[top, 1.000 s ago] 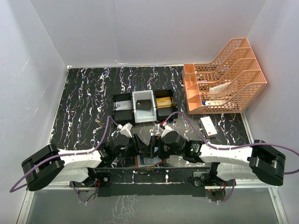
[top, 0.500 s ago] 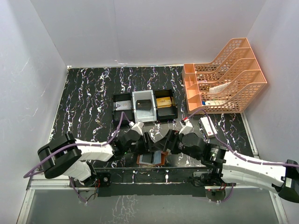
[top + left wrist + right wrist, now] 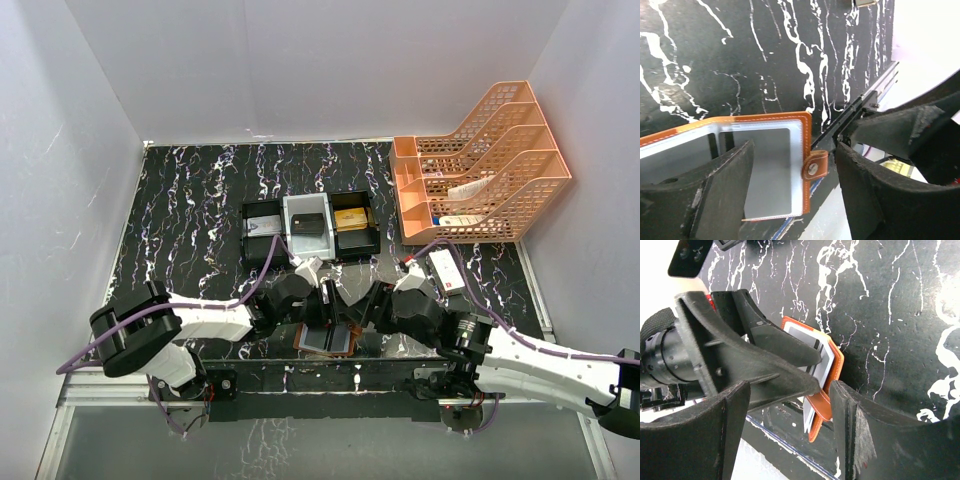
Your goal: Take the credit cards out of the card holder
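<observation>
The brown card holder (image 3: 328, 339) lies spread open at the table's near edge, pale grey-blue pockets up. In the left wrist view its clasp tab (image 3: 815, 165) sticks off the right edge, and the grey-blue pocket is empty. My left gripper (image 3: 325, 312) is open, with one finger (image 3: 725, 195) over the pocket and the other past the tab; it shows in its own view (image 3: 792, 150). My right gripper (image 3: 358, 318) is open beside the holder (image 3: 832, 357); the tab and pocket edges (image 3: 809, 421) lie between its fingers (image 3: 790, 387), with the left arm's fingers.
A black-and-white compartment tray (image 3: 268, 240) stands behind the arms, with a gold block (image 3: 350, 218) in its right section. A white box with a red mark (image 3: 445, 270) lies to the right. An orange file rack (image 3: 480, 165) fills the back right. The table's front rail (image 3: 320, 378) runs just below the holder.
Both arms have shifted a little to the right and turned, with the grippers still at the holder. The holder has stayed at the near edge and lies more spread open.
</observation>
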Available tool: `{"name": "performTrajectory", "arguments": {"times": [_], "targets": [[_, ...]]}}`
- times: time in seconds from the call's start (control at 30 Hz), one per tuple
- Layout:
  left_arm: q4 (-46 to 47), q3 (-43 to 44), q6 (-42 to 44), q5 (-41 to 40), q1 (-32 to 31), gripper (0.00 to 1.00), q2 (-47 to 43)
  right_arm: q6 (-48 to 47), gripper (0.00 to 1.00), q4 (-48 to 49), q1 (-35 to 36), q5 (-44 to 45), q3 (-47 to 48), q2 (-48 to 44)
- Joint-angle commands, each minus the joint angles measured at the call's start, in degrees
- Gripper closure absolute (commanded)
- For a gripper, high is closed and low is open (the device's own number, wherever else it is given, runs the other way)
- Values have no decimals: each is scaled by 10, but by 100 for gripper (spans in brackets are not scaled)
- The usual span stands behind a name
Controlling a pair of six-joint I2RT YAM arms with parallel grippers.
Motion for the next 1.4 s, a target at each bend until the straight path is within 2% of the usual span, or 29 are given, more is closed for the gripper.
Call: {"name": "performTrajectory", "arguments": {"times": [0.0,0.07,0.2,0.5,0.67,0.77,0.83,0.9,0.97,1.07,1.23,1.37], "targets": [[33,8,0,21,-10,34,1,13,34,-15,-1,32,3,-13],[39,6,1,35,-10,34,3,25,33,-25,-1,34,-7,-16],[-42,17,13,13,-10,35,-16,47,36,-14,-1,3,-29,-26],[-116,-18,17,-46,-10,33,-141,30,55,28,-1,-67,-66,-18],[-139,-25,19,-55,-10,35,-156,8,65,10,-1,-73,-23,27],[-169,-18,22,-67,-10,40,-162,1,65,-35,-1,-51,14,30],[-187,-19,17,-85,-10,43,-175,-21,60,-57,-1,-35,35,21],[-199,-25,16,-96,-9,44,-189,-42,56,-94,-1,0,63,14],[-227,-20,24,-102,-10,44,-197,-79,57,-114,-1,12,95,10],[-275,-5,30,-116,-9,49,-196,-121,60,-86,-1,-43,126,27],[-310,-15,-8,-151,-9,57,-203,-101,72,19,-1,-189,111,113],[-277,-36,-3,-136,-9,58,-221,-88,77,101,-1,-233,73,178]]}}
